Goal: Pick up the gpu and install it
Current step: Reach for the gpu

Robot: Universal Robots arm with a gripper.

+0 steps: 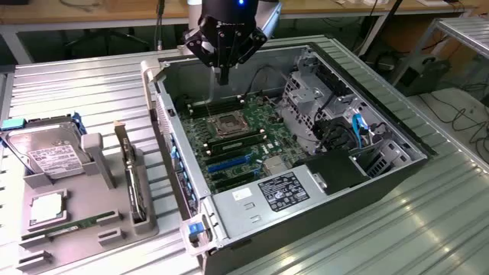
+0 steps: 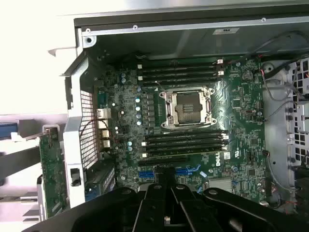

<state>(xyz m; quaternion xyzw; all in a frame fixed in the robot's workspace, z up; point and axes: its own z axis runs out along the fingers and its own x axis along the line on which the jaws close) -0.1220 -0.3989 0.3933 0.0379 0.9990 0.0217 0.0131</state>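
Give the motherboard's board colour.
Green; the motherboard shows best in the wrist view.

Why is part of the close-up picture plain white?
Wrist view: glare bleaches the surroundings outside the computer case white, while the motherboard is evenly lit. Exterior view: no such washout, only soft sheen on the ribbed metal table.

Bright even light; the metal table [image 2: 29, 58] glares white.

Case [image 1: 164, 114] on table [image 1: 397, 240]; tray [image 1: 80, 197] to exterior view's left; in tray, gpu [image 1: 134, 180] upright nearest case, hard drive [image 1: 50, 152] beyond.
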